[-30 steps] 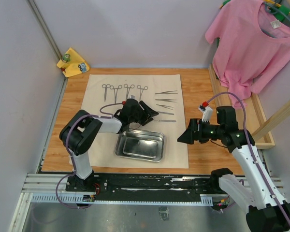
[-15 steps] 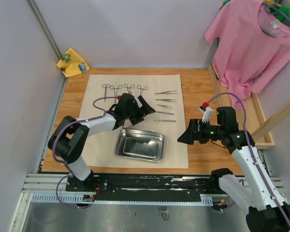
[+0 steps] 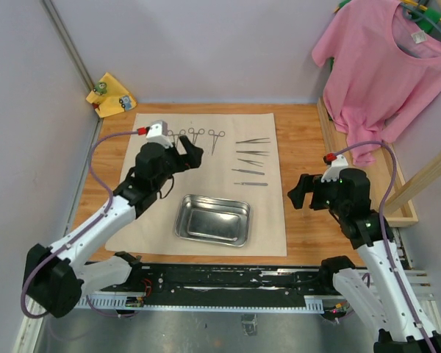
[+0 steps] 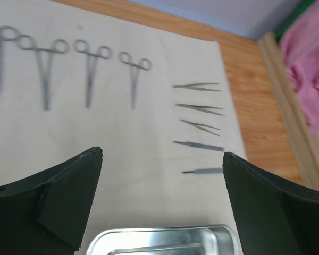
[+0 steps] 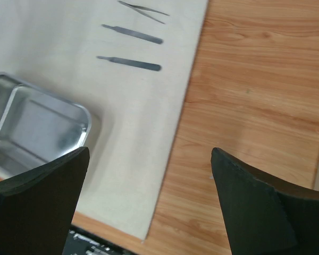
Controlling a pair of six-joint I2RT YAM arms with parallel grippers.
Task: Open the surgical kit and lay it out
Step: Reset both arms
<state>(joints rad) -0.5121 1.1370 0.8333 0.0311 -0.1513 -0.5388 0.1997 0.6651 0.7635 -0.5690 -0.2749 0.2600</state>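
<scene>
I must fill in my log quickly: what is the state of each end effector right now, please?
Left end effector: open, holding nothing.
Right end effector: open, holding nothing.

Top view looks down from behind over the whole table (image 3: 301,132). Both wrist views sit well above the table, tilted forward, sharing the tray (image 5: 37,127) and nearest tweezers (image 5: 130,64)

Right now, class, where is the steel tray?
In the top view, the steel tray lies centrally on the beige cloth wrap near its front edge, just nearer than the tweezers.
</scene>
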